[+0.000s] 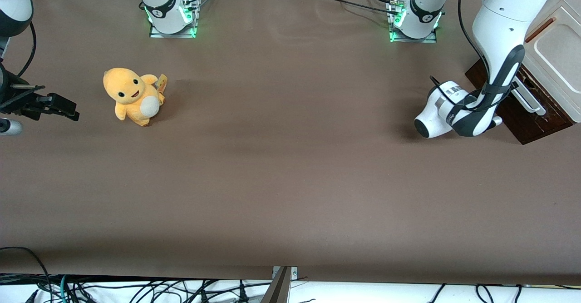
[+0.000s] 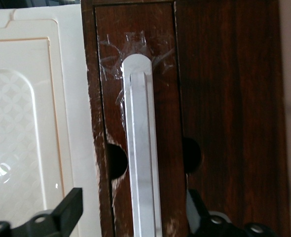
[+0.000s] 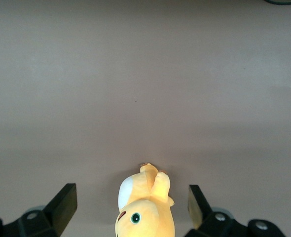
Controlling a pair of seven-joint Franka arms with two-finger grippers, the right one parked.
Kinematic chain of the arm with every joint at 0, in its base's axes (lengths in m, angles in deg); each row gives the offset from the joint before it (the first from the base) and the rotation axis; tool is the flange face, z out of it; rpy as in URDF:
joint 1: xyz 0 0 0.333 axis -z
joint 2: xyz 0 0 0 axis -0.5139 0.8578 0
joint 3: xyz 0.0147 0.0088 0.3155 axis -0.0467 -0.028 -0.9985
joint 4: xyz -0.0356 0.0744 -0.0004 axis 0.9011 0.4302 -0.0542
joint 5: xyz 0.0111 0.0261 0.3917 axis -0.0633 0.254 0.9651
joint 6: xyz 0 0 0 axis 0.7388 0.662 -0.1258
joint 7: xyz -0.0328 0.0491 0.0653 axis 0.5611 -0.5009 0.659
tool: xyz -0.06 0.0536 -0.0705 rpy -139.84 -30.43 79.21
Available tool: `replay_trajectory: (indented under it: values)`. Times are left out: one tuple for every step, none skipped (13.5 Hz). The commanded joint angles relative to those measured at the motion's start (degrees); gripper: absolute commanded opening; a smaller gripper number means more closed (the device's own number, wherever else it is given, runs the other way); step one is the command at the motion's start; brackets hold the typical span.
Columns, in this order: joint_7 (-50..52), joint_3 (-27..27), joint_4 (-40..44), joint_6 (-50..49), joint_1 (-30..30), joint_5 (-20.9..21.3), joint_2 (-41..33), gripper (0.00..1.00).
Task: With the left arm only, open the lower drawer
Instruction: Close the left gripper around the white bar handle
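The left arm (image 1: 497,67) reaches down at the working arm's end of the table (image 1: 290,180), its wrist bent toward a small cabinet (image 1: 556,53) of cream panels. The lower drawer (image 1: 522,107) sits at the foot of that cabinet, its dark brown front facing the table and its long white bar handle (image 1: 529,97) running across it.

From the front view the gripper itself is hidden by the arm's own wrist, so only its closeness to the handle can be read there. The left wrist view supplies the rest: the gripper (image 2: 133,217) is spread wide, one black finger (image 2: 69,210) over the cream panel (image 2: 32,123) and the other on the dark wood, with the white bar handle (image 2: 140,163) lying between them untouched. That view also shows scuffed, scratched wood around the handle's rounded end and two dark holes either side of the bar. Whether the drawer is pulled out at all cannot be told from either view.

Only the front and right wrist views show a yellow plush toy (image 1: 133,96), which stands toward the parked arm's end of the table, well apart from the drawer.
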State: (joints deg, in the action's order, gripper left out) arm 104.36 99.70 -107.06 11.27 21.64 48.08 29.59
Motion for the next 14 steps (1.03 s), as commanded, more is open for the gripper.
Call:
replay_trajectory:
  values:
    - [0.8,0.7,-1.8,0.8,-3.2,4.3,-0.4,0.73]
    - [0.8,0.7,-1.8,0.9,-3.5,4.7,-0.2,0.72]
    - [0.8,0.7,-1.8,0.9,-3.6,4.8,-0.1,0.70]
    - [0.8,0.7,-1.8,0.9,-3.7,4.8,0.0,0.66]
    - [0.8,0.7,-1.8,0.9,-3.7,4.8,0.0,0.55]
    - [0.9,0.7,-1.8,0.9,-3.7,4.8,0.2,0.43]
    - [0.9,0.7,-1.6,0.9,-3.6,4.8,0.3,0.36]
    - [0.9,0.7,-1.6,0.9,-3.6,4.8,0.3,0.30]
    - [1.0,0.7,-1.6,0.9,-3.6,4.8,0.5,0.30]
    - [1.0,0.7,-1.6,0.9,-3.6,4.7,0.7,0.23]
    - [1.1,0.7,-1.5,0.9,-3.6,4.7,1.0,0.16]
    - [1.1,0.7,-1.3,0.9,-3.6,4.7,1.5,0.11]
    - [1.1,0.7,-1.2,0.9,-3.7,4.7,1.6,0.07]
    - [1.1,0.7,-1.3,0.9,-3.7,4.7,1.6,0.06]
